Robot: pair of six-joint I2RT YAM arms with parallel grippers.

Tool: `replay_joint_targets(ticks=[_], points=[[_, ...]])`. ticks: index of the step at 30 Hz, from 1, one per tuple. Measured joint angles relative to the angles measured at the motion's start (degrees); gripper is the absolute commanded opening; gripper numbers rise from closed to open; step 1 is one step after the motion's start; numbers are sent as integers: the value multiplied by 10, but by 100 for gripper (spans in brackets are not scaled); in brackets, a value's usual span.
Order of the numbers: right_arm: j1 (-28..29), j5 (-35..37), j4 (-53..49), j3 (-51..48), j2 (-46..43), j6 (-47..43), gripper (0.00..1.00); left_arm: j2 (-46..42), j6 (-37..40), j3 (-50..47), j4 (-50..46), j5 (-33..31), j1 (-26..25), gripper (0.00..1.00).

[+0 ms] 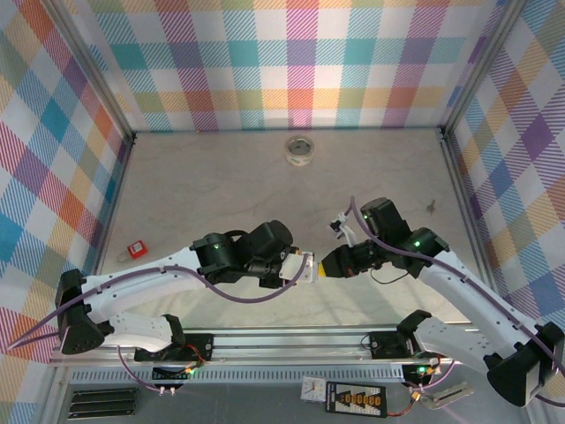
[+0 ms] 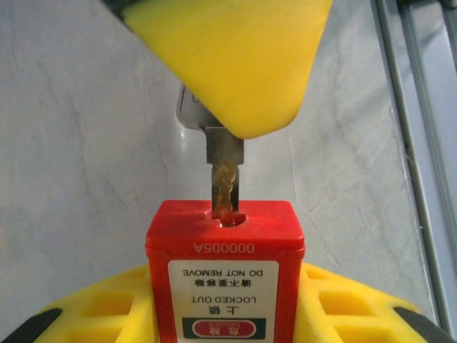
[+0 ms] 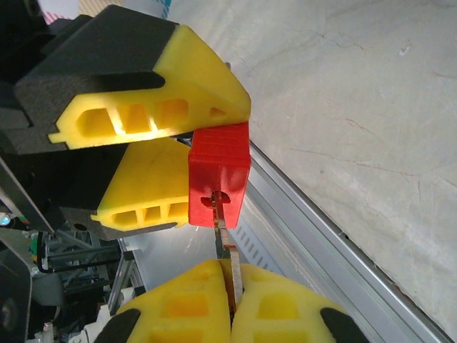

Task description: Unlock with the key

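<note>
Pastel plaid walls (image 1: 300, 62) are enclosing a pale, marbled tabletop (image 1: 212, 177) on three sides. A metal rail (image 1: 291, 338) is running along its near edge.

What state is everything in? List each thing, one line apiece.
left end effector: shut on the held padlock.
right end effector: shut on the key.
key: tip just inside the keyway, most of the blade out.
held padlock: keyway facing the key; shackle hidden.
spare padlock: lying loose on the table, untouched.
tape roll: lying flat near the back wall.
</note>
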Motion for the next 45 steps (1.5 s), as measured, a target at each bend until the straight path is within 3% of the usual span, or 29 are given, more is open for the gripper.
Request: replay_joint_targets(ticks=[8,24,32,37,45], points=[[0,-8,1,0,7,0,0,1,4,0,1,-50,-24,0],[8,-14,19,-20,-3,-6,0,21,-56,28,-40,-22,-28,0],[12,-16,-3,-18,37,-42,0,39,-29,16,-36,-90,-65,0],[12,-31,35,-35,41,-8,0,10,-7,-39,33,-135,-78,0],[12,-44,66,-39,37,29,0,-3,-5,-46,41,-151,-81,0]])
